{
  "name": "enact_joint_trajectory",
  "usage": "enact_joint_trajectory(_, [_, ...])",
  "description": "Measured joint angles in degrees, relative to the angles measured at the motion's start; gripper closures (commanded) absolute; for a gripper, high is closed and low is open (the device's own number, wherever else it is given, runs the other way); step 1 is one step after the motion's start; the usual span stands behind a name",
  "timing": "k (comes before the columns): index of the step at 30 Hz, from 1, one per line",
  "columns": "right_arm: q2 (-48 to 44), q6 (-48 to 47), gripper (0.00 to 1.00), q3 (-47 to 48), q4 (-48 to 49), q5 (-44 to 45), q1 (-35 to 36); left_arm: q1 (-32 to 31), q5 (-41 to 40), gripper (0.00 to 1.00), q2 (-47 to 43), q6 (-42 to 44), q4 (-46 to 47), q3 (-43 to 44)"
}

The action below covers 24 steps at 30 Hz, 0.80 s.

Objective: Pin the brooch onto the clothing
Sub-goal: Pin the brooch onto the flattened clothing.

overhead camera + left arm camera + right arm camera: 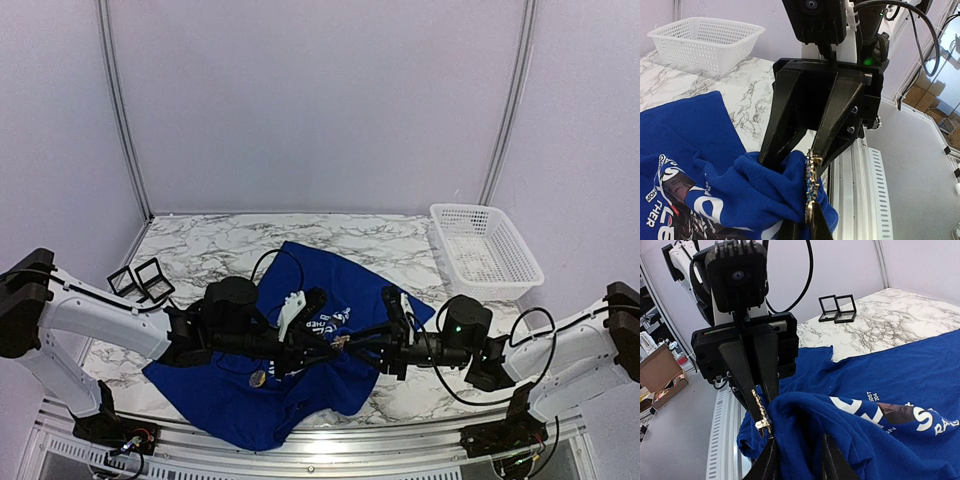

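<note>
Marble tabletop (220,245), white mesh basket (485,248) on it. Blue T-shirt (330,275) lay spread left of the basket, nearer the arm bases; two black frames (142,280) sat far left of the basket. The right gripper (792,159) was opening around a raised T-shirt fold, fabric bunched between its fingers. Facing it, the left gripper (761,400) had fingers pressed together on the jewelled brooch (811,187), upright against that fold. Pin probably touched fabric; piercing unclear.
</note>
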Motion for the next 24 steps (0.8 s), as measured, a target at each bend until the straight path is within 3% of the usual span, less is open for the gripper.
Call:
enact_joint_trajectory(11, [-1.95,0.31,0.73,-0.98,-1.66,0.98,1.11,-0.35,-4.5,1.0,-1.05,-0.22,0.44,-0.83])
enact_joint_trajectory(19, [-2.1,6.01,0.62,0.81,-4.35,10.19,3.61,-1.05,-10.45,1.0,-2.14,-0.63,0.9,-1.57])
enact_joint_trajectory(24, [-1.2,6.03,0.61,1.81,-4.37,10.43,3.89,-1.2,-10.78,1.0,-2.14,-0.83,1.03,-1.68])
